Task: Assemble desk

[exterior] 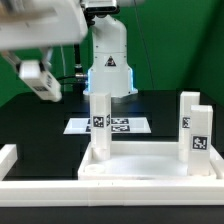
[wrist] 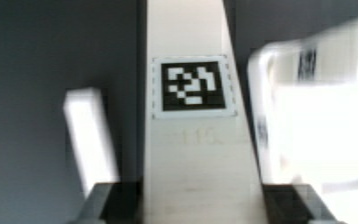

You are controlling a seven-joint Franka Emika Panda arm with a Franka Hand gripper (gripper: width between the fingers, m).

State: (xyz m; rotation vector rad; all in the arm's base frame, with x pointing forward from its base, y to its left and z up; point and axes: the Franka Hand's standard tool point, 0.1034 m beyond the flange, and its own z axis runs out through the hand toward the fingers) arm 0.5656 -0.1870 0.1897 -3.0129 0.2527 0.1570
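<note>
Above the tabletop [exterior: 150, 172], toward the exterior view's left: hand [exterior: 42, 82], pinching the held leg [wrist: 197, 90] by two opposite sides near one end, well clear of the counter [exterior: 40, 125].

At the tabletop's left end: left leg [exterior: 100, 125], standing upright.

Behind the tabletop: marker board [exterior: 120, 126].

At the tabletop's right end: right legs [exterior: 190, 118], two, upright.

Probable faults:
- Toppling the left leg, caused by a low approach across it.
- Jamming at the socket, caused by tilt.
- Slipping in the pinch, caused by the end grip.
</note>
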